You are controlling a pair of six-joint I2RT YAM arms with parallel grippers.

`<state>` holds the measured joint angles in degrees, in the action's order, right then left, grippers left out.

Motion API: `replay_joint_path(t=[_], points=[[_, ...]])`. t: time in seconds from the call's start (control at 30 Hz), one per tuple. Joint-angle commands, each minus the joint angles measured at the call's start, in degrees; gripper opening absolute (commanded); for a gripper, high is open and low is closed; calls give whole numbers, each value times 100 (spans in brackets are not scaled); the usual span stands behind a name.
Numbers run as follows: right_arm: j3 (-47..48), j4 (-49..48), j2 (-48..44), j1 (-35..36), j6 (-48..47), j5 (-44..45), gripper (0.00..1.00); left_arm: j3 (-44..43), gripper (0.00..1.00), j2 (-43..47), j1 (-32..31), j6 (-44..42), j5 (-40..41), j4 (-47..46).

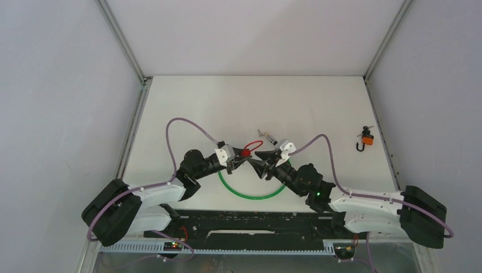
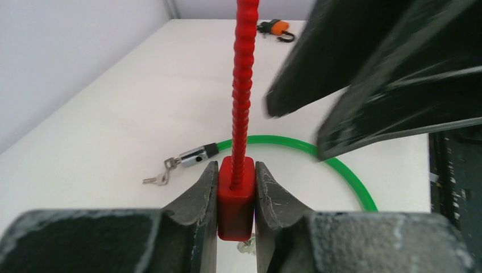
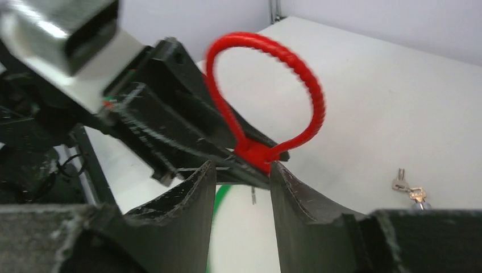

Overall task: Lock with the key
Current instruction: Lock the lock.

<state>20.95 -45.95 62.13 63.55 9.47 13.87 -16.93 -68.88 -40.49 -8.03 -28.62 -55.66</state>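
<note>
Red ribbed plastic forms the task's thing, a red cable lock, held clear of the white table at the centre of the top view. Left of centre, the left gripper is clamped on the lock's block-shaped body, one finger against each side, with the loop standing up above the fingers. Just right of centre, the right gripper faces it with its jaws parted and nothing between them; the lock body sits just beyond the tip of one finger, and contact cannot be told. A small metal piece shows beneath the body. It may be the key, but it is too small to tell. Below the two grippers a green cable curves across the table, its silver lock head and spare keys lying above centre. At far right sits an orange padlock, well apart. Judged progress: the lock is gripped and presented. Whether the key has been turned is not shown, so locking cannot be confirmed.
</note>
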Motion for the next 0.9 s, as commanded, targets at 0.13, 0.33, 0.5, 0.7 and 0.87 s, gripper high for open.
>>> replay_joint_path(t=[0.13, 0.33, 0.5, 0.7, 0.87], points=[[-403, 260, -1067, 31, -234, 90, 48, -114, 0, 227, 3, 468, 1758, -635], [-539, 206, -1096, -313, -361, 68, 55, 403, 0, 8, 8, 1409, 3334, -2234], [-524, -123, -748, -863, -563, -274, 61, 801, 0, -407, 52, 2119, 4147, -3525], [-281, -777, -29, -1582, -609, -1009, 59, 742, 0, -585, 142, 2648, 4204, -3548], [-98, -1655, 906, -1783, -499, -1318, 58, 624, 2, -871, 296, 3268, 4000, -3549]])
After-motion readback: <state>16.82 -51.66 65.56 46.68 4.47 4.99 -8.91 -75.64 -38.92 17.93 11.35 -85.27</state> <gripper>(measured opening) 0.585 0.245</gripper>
